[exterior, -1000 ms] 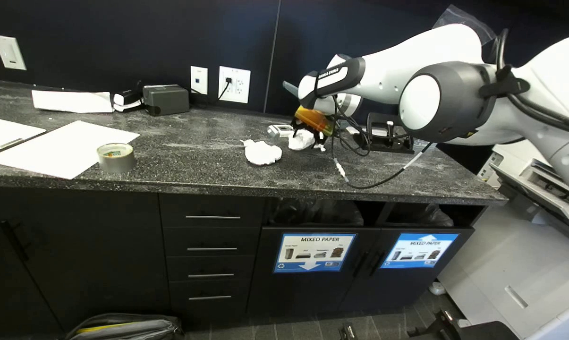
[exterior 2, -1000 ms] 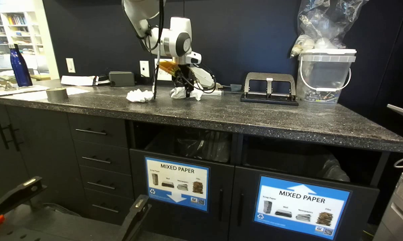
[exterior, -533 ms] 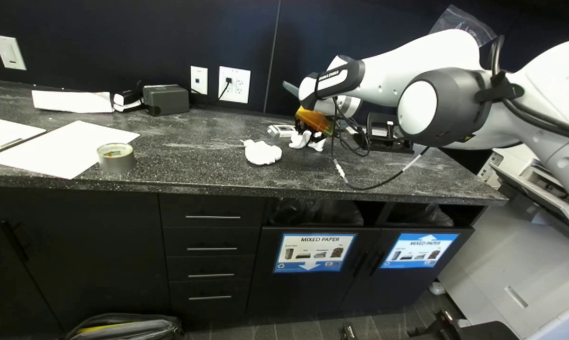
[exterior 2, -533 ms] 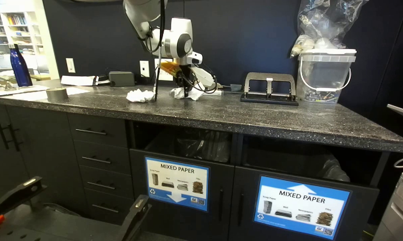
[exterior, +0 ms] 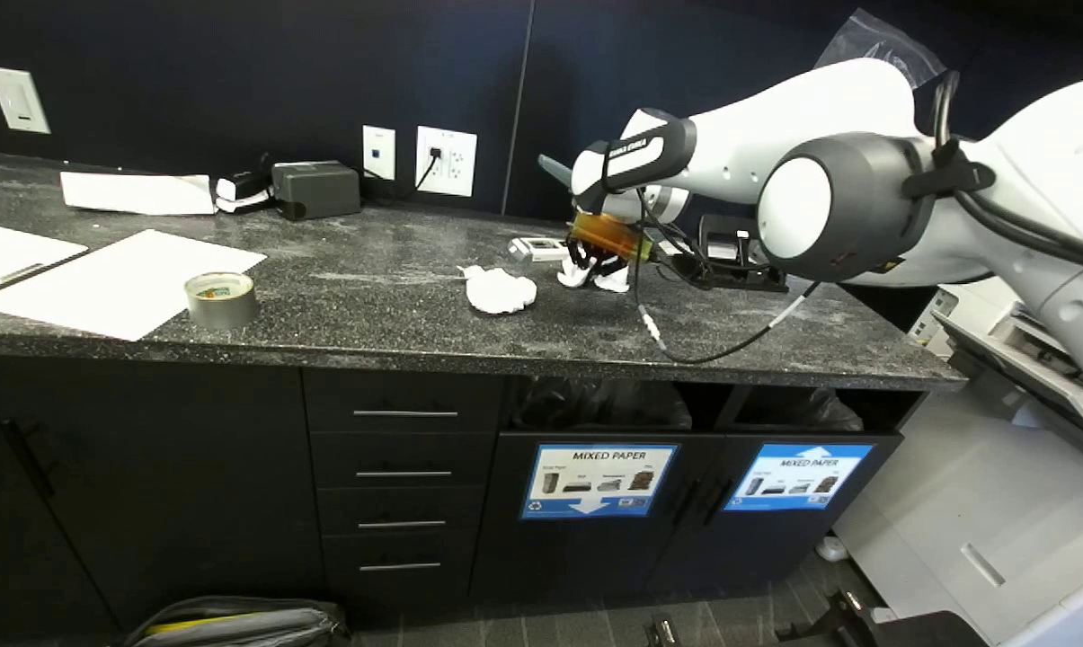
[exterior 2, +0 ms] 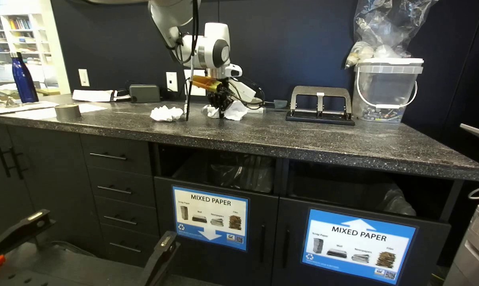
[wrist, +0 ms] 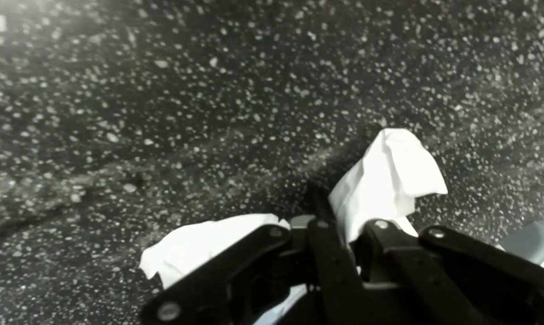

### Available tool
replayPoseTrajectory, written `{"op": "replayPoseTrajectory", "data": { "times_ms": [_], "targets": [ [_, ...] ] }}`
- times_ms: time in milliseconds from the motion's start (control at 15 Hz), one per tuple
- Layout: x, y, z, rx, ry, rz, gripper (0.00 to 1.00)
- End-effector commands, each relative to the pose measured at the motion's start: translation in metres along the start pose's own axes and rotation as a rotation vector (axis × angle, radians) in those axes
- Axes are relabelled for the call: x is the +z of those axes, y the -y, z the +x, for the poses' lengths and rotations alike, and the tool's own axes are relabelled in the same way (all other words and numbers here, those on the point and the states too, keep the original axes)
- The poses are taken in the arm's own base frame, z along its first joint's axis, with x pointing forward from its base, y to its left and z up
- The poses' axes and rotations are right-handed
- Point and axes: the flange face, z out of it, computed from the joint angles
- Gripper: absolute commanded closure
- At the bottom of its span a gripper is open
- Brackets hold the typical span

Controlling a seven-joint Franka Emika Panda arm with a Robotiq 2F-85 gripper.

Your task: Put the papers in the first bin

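Note:
Low over the countertop (exterior: 361, 305), my gripper (wrist: 346, 230) has its fingers drawn nearly together on a crumpled white paper wad (wrist: 384, 185). White paper (exterior 2: 236, 111) bulges out on both sides of the fingers; whether it is all one piece I cannot tell. A separate paper wad (exterior: 499, 290) lies free on the counter, left of the gripper in both exterior views. The first bin (exterior 2: 342, 186) is the dark slot under the counter, above the whiter sign. Its inside is largely in shadow.
A like slot (exterior 2: 219, 167) has a bluer sign beneath it. A hole punch (exterior 2: 320, 104) and clear bucket (exterior 2: 388, 89) stand at the right. A tape roll (exterior: 221, 299) rests by flat sheets (exterior: 119, 279). A cable (exterior: 721, 352) hangs from the arm.
The fingers have come together on the paper. The gripper and the white paper at it have shifted slightly right in both exterior views; the separate wad has stayed put.

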Motion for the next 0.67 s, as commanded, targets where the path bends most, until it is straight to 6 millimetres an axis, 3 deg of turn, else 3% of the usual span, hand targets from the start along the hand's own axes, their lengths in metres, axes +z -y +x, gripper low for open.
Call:
{"op": "replayPoseTrajectory", "data": {
  "times_ms": [0,267,600],
  "targets": [
    [-0.003,-0.015,-0.007,-0.129,0.101,-0.097,0.89],
    [-0.020,-0.032,-0.014,-0.273,0.216,-0.157,0.88],
    [-0.048,-0.077,-0.030,-0.479,0.331,-0.185,0.90]
  ]
}}
